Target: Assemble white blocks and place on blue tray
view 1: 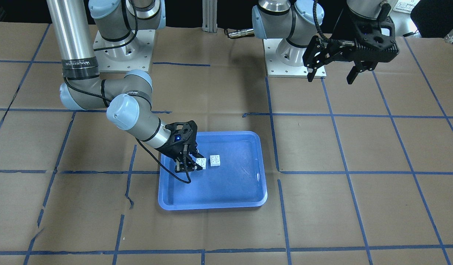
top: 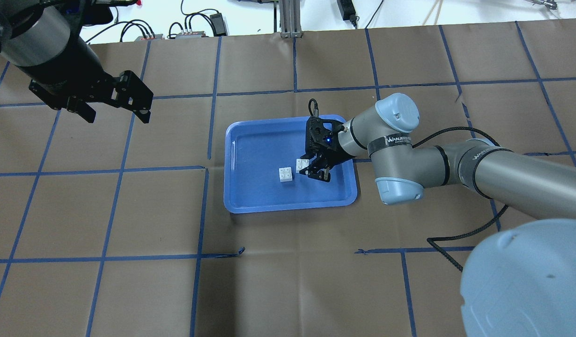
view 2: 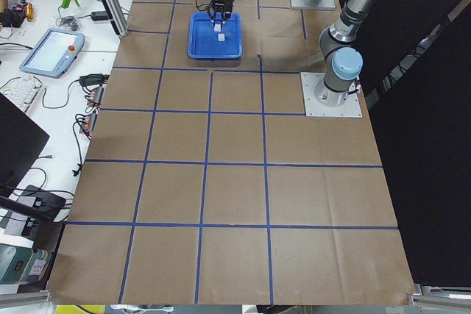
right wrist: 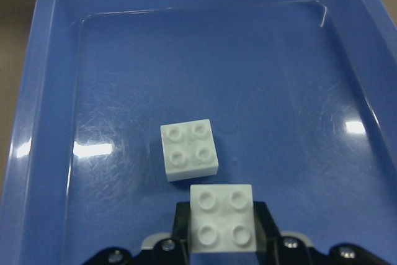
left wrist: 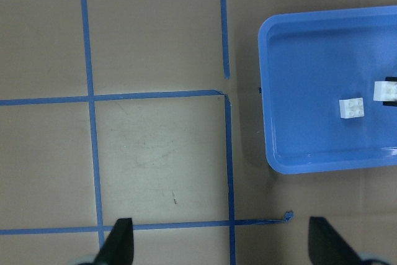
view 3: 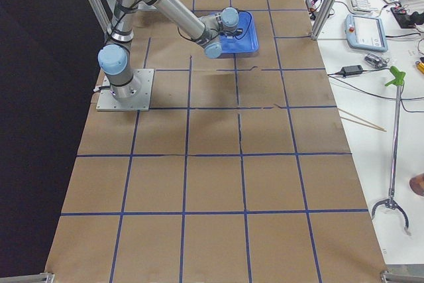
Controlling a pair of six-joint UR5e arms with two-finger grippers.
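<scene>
In the tray [top: 288, 208], the held block [top: 302, 164] is gripped by the right hand [right wrist: 221, 224], just beside the loose block [top: 285, 174]; the left hand [top: 117, 114] is seen open. If pressed off-centre, the loose block could be shoved aside.

"WANJEED" on black band [top: 394, 140] around right arm [top: 503, 173]

Six views, blue tray [view 1: 230, 186] in each
</scene>
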